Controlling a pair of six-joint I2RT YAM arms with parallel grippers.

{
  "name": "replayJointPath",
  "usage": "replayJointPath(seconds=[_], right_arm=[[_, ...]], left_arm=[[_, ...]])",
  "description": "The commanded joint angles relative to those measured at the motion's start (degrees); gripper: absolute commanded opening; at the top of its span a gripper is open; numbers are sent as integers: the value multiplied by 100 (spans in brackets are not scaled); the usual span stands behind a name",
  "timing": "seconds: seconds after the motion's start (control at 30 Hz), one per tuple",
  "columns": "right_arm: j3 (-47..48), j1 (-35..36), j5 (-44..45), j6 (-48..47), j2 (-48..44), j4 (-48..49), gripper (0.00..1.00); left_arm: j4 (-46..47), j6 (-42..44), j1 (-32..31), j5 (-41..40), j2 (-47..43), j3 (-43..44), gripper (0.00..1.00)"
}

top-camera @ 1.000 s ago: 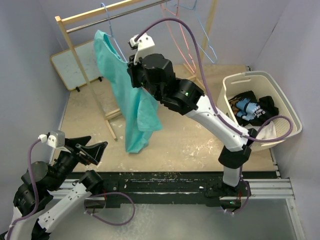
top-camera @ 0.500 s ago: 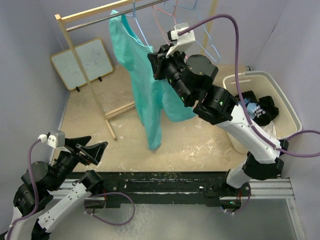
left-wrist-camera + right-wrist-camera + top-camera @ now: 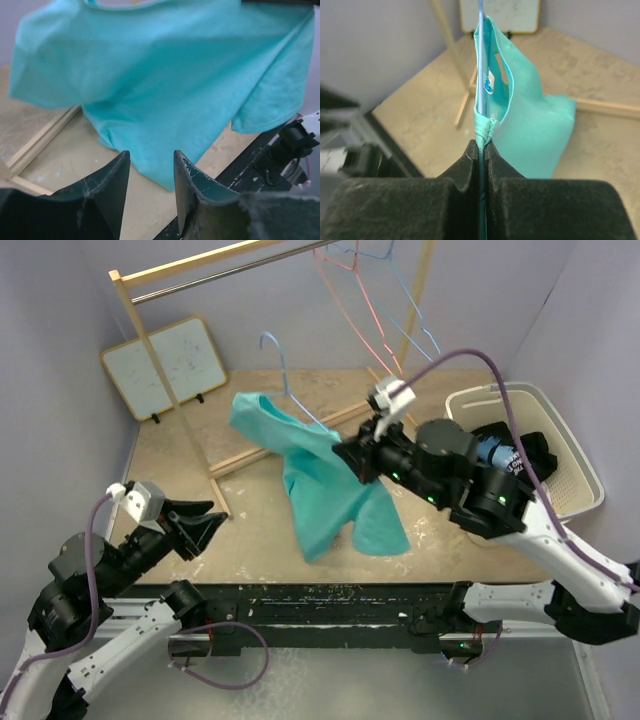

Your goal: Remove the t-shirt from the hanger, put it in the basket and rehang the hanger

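The teal t-shirt (image 3: 320,485) hangs on a thin blue hanger (image 3: 272,345) that is off the rail and held low over the floor. My right gripper (image 3: 350,455) is shut on the hanger's wire at the shirt's neckline. In the right wrist view the hanger (image 3: 481,60) runs straight out from the right gripper (image 3: 480,143), with bunched collar of the t-shirt (image 3: 530,115) at the pads. My left gripper (image 3: 213,523) stands open and holds nothing, left of the shirt. In the left wrist view the t-shirt (image 3: 160,75) fills the frame beyond the left gripper (image 3: 151,154), apart from it.
A wooden clothes rack (image 3: 150,335) with a metal rail stands at the back left, and pink and blue bare hangers (image 3: 372,310) hang on it. A small whiteboard (image 3: 165,365) leans on the wall. A white laundry basket (image 3: 530,390) with dark clothes sits at the right.
My right arm lifted the hanger with the shirt off the rail and brought it down and forward. My left gripper moved slightly toward the shirt, and its jaws narrowed.
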Motion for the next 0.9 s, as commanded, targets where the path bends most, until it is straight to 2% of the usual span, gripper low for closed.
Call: replayJointPath(seconds=[0.0,0.07,0.1,0.13,0.3,0.5,0.67,0.8,0.87], right_arm=[[-753,-1,-1416,448,-1215,-21,0],[-1081,2,-1818,560,-1612,-309,0],[-1226,3,-1956,609,-1786,-318,0],[-1339,7,-2109,628,-1928,-325,0],[-1746,7,-2891,706,-2422,-427,0],[-1868,8,-3045,722,-2764,-345,0],[-1859,2,-3020,738,-2963,-338,0],[-1792,8,-3090,759,-3056,-294,0],[-1735,6,-3101,761,-3099,-304,0]], left_arm=[[663,908,15,827,950,958,52],[721,1086,12,1133,1368,1311,90],[764,1161,11,1277,1550,1463,98],[819,1216,14,1442,1768,1631,100],[1190,1383,8,2330,2373,1821,99],[1377,1361,8,2931,2870,1768,97],[1499,1256,14,3178,2997,1581,78],[1564,1174,9,3334,3036,1419,70],[1554,1173,9,3371,3025,1358,60]])
